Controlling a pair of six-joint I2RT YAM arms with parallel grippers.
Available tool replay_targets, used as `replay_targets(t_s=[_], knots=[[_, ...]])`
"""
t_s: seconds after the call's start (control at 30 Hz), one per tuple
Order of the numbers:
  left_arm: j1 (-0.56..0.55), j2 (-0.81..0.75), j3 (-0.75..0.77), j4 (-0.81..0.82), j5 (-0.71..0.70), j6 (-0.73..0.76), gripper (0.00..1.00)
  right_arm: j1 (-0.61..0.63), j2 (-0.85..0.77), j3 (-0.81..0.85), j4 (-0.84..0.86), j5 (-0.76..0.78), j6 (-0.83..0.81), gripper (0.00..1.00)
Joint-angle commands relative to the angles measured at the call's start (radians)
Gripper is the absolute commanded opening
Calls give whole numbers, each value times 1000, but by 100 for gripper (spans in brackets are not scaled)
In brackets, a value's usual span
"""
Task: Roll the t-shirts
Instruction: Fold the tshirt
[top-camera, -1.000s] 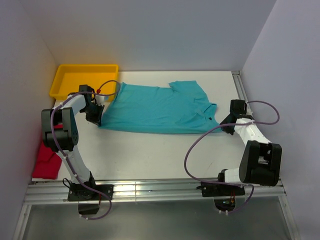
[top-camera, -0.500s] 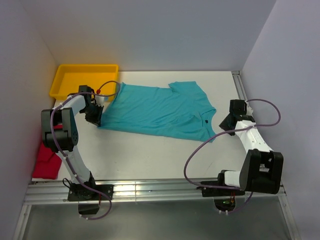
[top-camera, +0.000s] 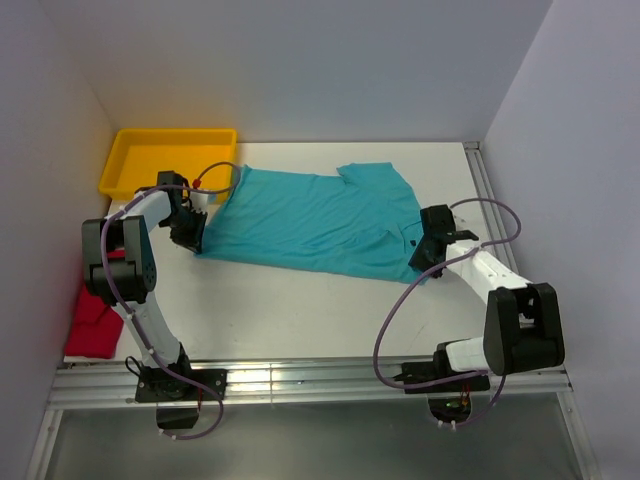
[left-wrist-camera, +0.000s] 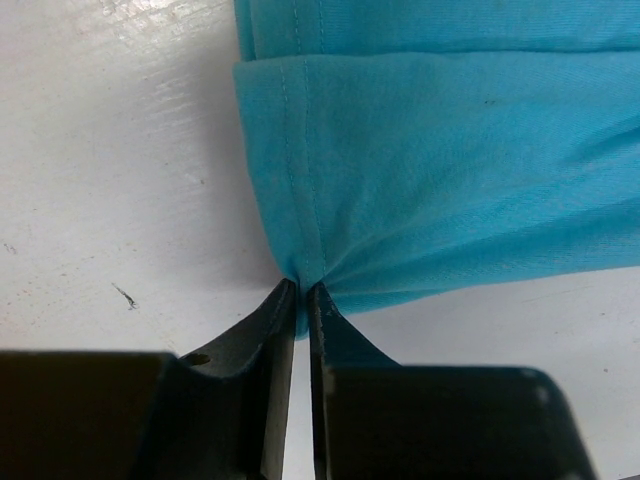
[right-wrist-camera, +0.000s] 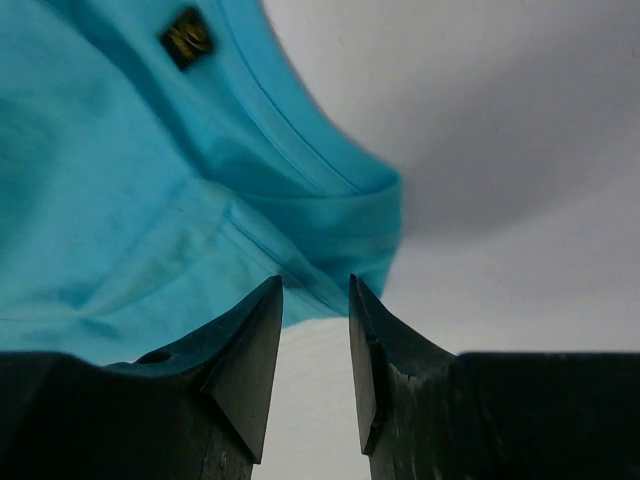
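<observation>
Right gripper (top-camera: 425, 250): jaws have let go and stand apart, empty, now back over the teal t-shirt's (top-camera: 310, 220) near-right corner. You look set to re-grip there.

Left gripper (left-wrist-camera: 302, 290): jaws close together, pinching the puckered left hem.

Shirt lies flat across the counter (top-camera: 300, 310); no roll started.

Yellow tray (top-camera: 120, 165) sits just beyond the left hem. Red t-shirt (top-camera: 92, 325) is bunched far left. The right arm's cable loops over the bare counter.

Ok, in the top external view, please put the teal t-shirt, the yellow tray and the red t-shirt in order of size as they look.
1. teal t-shirt, spread flat: clearly largest.
2. yellow tray.
3. red t-shirt: bunched up and partly hidden, so only its visible part ranks smallest.
</observation>
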Motion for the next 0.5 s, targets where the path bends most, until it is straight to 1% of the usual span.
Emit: replay_targets(t_s=[0.0,0.17,0.2,0.23,0.3,0.33,0.4,0.47], knots=[[2,-5,-11,-17,-13,11,15,7,-32,-45,14,2,26,40],[-2,0,-9,-12,-14,9,15,22,10,-77,34,19,52,41],[-2,1,-11,-10,-17,9,14,22,11,-89,37,23,60,42],[-4,1,-14,-9,-26,11,11,22,14,-92,34,40,68,42],[-5,0,-17,-4,-33,14,7,21,20,-97,22,55,85,39],[-4,-2,-21,-6,-40,15,2,19,19,-99,16,65,88,26],[-5,-2,-23,-10,-48,20,0,5,14,-103,8,59,95,11],[-7,-6,-28,-10,-62,23,0,-8,4,-103,-10,46,100,9]])
